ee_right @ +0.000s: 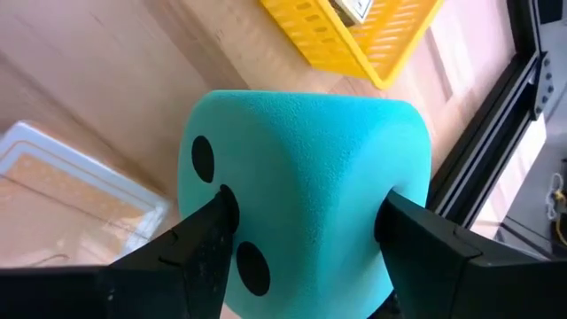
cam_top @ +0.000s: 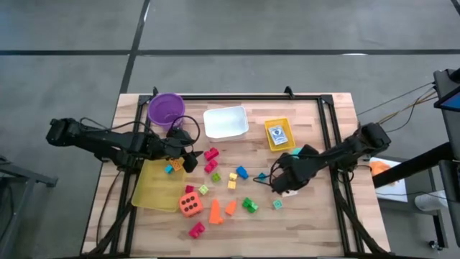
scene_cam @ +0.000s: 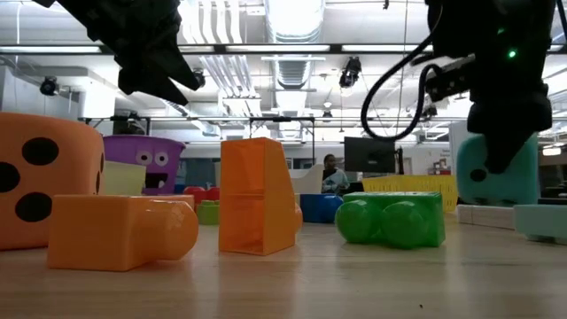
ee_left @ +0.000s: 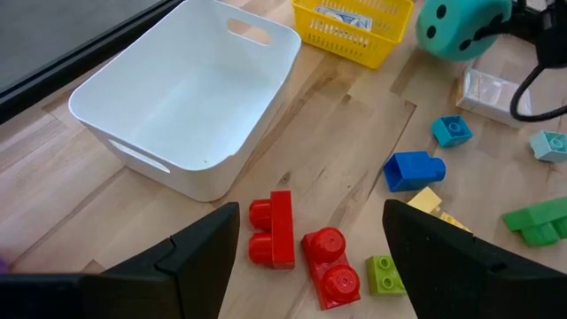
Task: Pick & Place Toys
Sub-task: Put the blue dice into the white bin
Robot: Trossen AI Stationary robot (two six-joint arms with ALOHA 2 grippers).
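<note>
The right claw (ee_right: pixel 306 226) grips the teal foam die (ee_right: pixel 306 186), lifted off the wooden desk (cam_top: pixel 309 216) near the yellow basket tray (cam_top: pixel 279 134). The left claw (ee_left: pixel 310 244) hangs open above two red plastic blocks (ee_left: pixel 301 252) beside the empty white tray (ee_left: pixel 177 97). Sorting looks barely begun: most blocks and the orange foam die (cam_top: pixel 190 203) lie loose. Nothing visibly blocks either claw.

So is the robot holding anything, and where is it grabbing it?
Yes: the right gripper pinches the teal foam die by two opposite sides. The left gripper is open, holding nothing.
</note>
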